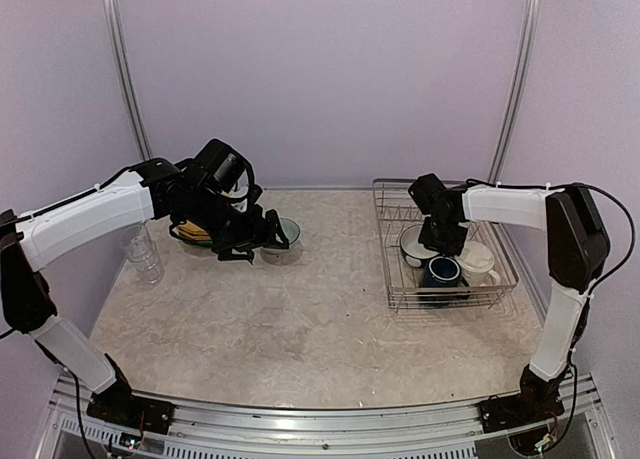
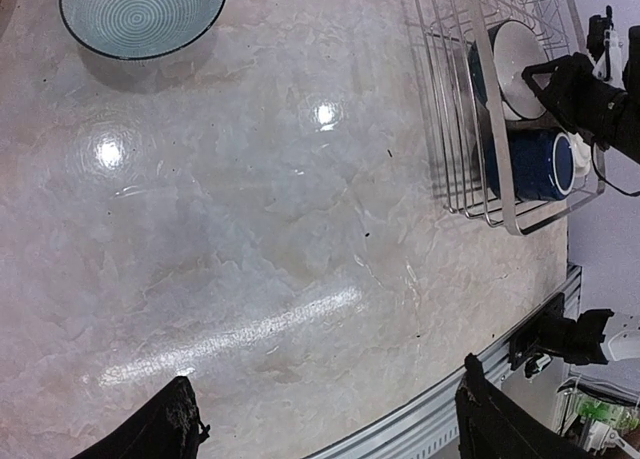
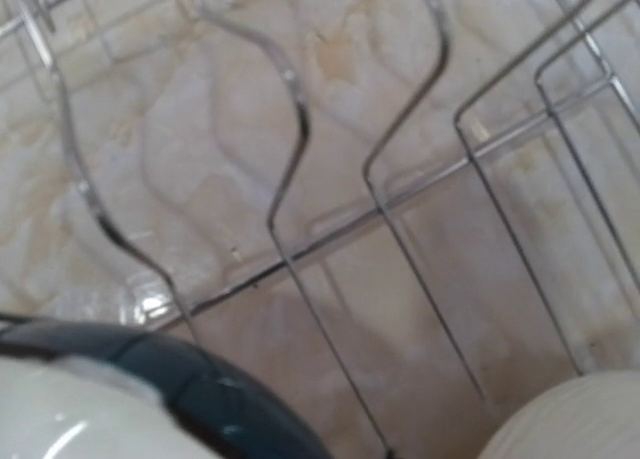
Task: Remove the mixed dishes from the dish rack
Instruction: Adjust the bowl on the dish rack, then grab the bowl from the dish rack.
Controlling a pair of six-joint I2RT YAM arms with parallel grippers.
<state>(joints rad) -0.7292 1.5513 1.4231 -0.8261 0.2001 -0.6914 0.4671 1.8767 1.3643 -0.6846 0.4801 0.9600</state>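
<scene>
Three dishes (image 1: pixel 440 271) sit in the rack (image 1: pixel 392 204); your right gripper (image 1: pixel 441 247) is over the bowl (image 1: pixel 411 247), jaws unreadable; confirm hold, lift straight.

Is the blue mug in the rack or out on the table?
In. The mug sits inside the rack, with wire walls all around it.

a striped bowl (image 2: pixel 140 14) sits well apart from the dish rack (image 2: pixel 497 139) holding a navy mug (image 2: pixel 535 164).

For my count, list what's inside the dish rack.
A navy mug, a cream mug and a white-lined bowl sit in the rack. The right claw covers part of the bowl and anything beneath.
</scene>
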